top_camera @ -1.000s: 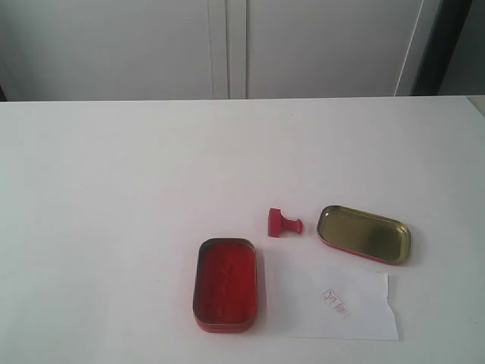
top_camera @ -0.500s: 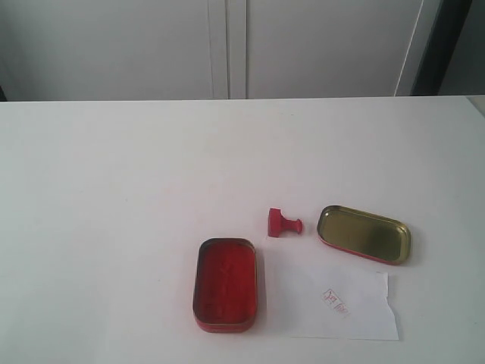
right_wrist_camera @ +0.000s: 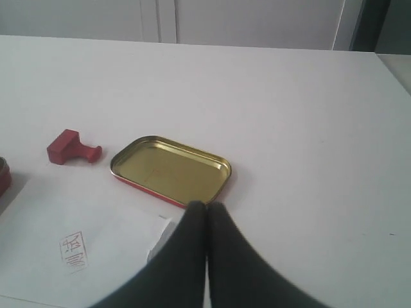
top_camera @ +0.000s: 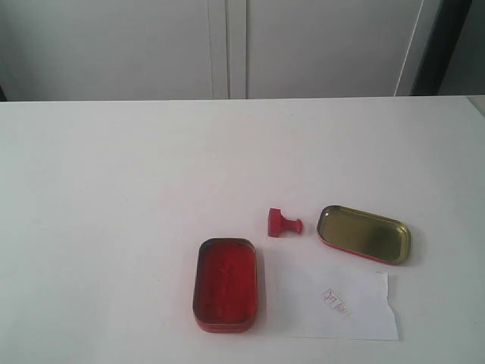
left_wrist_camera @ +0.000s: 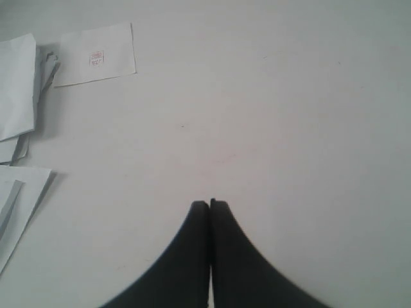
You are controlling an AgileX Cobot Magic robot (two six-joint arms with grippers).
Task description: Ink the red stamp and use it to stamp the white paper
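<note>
Your right gripper (right_wrist_camera: 207, 208) has its jaws pressed together on nothing, and so does your left gripper (left_wrist_camera: 210, 204), over the table (left_wrist_camera: 289, 128). Just ahead of the right jaws sits the gold-lined lid (right_wrist_camera: 170, 170); the red stamp (right_wrist_camera: 72, 147) lies on its side to the left of it (handle towards the lid), apart from both jaws. The white paper (right_wrist_camera: 77, 253), bearing a red imprint, lies just beside the right tips

Office-like: white table (top_camera: 114, 189), cabinet doors (top_camera: 303, 45)
</note>
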